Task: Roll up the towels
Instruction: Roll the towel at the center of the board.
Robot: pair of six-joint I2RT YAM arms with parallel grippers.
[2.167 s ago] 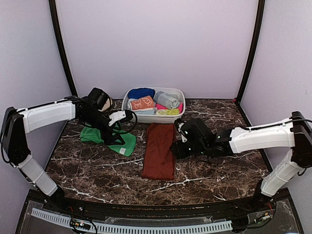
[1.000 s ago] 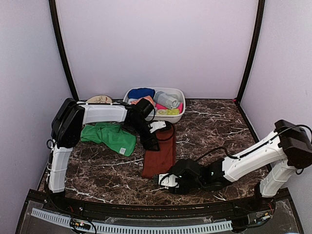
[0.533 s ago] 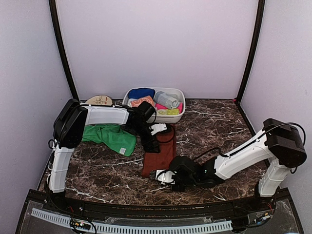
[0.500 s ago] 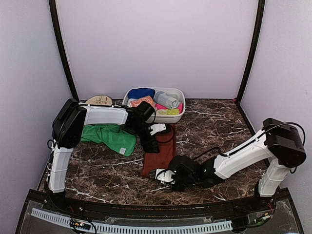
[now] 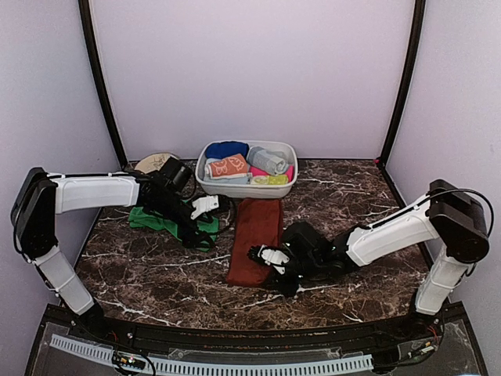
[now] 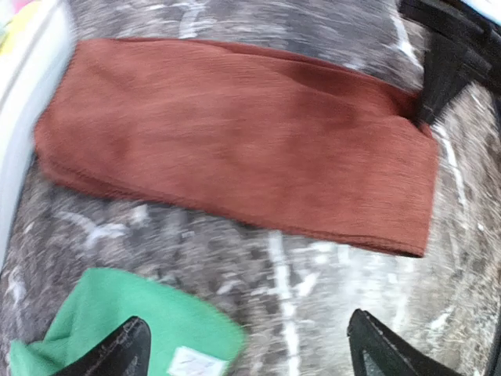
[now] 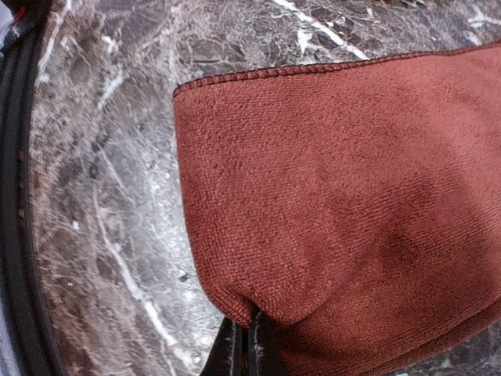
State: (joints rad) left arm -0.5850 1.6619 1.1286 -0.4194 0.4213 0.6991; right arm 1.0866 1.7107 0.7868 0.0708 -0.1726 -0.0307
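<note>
The right gripper [image 7: 243,338] had just pinched its jaws on the near edge of the long rust-brown cloth towel [image 5: 255,237] (probably its right corner), so rolling could begin; the left gripper [image 6: 246,357], jaws spread, had backed off left.

The dark marbled table [image 5: 352,196] is carrying a long rust-brown towel [image 5: 254,235] lying front to back mid-table and a crumpled green towel [image 5: 143,218] to its left. A white basin [image 5: 244,189] is sitting behind them, with a tan object [image 5: 153,162] to its left.

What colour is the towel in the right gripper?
Plain rust-brown, no print. The towel shows best in the right wrist view.
</note>
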